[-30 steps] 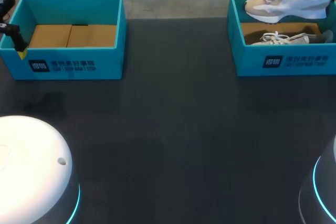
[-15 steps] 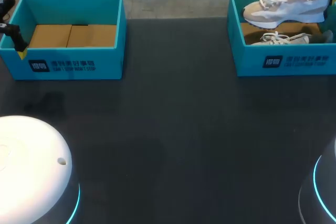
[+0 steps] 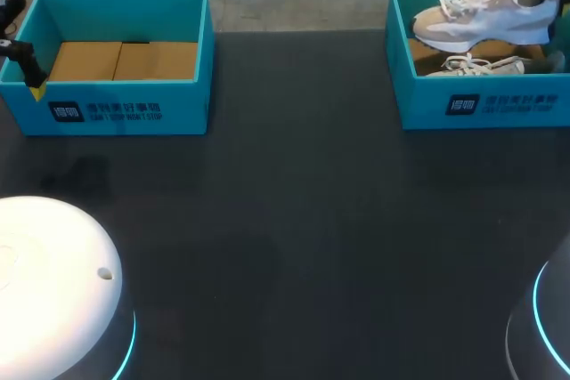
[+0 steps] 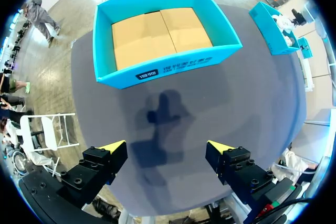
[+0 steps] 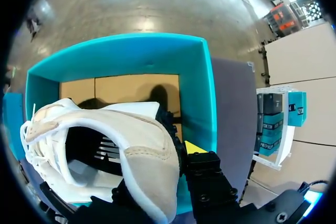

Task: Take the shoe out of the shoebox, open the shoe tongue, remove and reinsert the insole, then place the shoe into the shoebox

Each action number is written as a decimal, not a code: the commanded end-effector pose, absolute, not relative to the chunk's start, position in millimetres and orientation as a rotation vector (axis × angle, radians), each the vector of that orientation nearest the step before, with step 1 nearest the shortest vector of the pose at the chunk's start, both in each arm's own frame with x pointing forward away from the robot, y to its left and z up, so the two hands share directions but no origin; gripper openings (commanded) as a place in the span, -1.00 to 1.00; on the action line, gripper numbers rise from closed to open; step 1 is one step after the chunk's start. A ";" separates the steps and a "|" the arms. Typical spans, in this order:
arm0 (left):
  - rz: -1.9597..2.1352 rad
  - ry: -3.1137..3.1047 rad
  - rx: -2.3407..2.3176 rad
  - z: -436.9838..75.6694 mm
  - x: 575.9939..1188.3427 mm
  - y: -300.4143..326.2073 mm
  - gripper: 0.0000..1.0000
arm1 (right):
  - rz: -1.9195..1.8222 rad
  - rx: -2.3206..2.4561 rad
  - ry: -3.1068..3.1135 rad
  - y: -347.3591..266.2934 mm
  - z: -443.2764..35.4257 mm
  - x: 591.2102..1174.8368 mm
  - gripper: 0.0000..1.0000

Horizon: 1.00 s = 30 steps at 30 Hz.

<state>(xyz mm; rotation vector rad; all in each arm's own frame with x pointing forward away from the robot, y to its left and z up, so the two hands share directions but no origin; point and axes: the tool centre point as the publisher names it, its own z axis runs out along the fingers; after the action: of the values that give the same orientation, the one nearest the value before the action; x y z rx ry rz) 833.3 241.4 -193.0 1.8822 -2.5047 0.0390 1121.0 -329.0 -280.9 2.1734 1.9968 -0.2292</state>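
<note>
**Head view.** On the dark grey table (image 3: 294,220), at 1 o'clock, stands an open teal cardboard shoebox (image 3: 481,106). Its front wall carries a black printed label, which I leave unread. The white-and-beige lace-up shoe (image 3: 485,17) is held up over that box, toe toward 9 o'clock. My right arm comes in at the far corner by the heel. A second pale laced shoe (image 3: 481,66) lies on the box floor underneath. At 11 o'clock is a matching teal box (image 3: 125,109) with the same kind of label. It shows only a tan cardboard floor, and my left arm sits at its 9 o'clock side.

**Left wrist view.** The left gripper (image 4: 167,146) is released, fingers wide apart and holding nothing, above bare table. The empty box is at its 12 o'clock.

**Right wrist view.** The right gripper (image 5: 181,156) is clenched on the shoe's heel. One yellow tip shows against the outside of the heel. The other is hidden behind the collar, and I judge it to be inside. The shoe's opening faces the camera, and the box lies ahead and beneath.

**Handling, my read.** The shoe looks light, with a soft upper that will flex. The heel is the stiffest part, so it is the right place to grip. The loose laces could snag on the box rim. The tongue is soft, so I would pinch it near its top edge. The insole is likely thin and floppy, so I would take it at the heel end.
</note>
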 end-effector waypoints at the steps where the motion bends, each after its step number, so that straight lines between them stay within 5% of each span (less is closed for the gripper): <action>1: 0.034 -2.505 1.882 -192.5 833.4 241.3 1.00 | -0.222 2.176 2.001 -331.5 -286.0 1123.3 -1.00; 30: 0.034 -2.505 1.882 -192.5 833.4 241.3 1.00 | -0.218 2.164 2.006 -332.8 -301.3 1149.9 -1.00</action>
<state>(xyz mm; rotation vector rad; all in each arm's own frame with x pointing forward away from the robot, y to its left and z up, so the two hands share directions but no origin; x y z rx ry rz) 833.3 241.4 -193.0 1.8822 -2.5047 0.0390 1138.3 -330.9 -299.0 2.1523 1.9978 -0.2019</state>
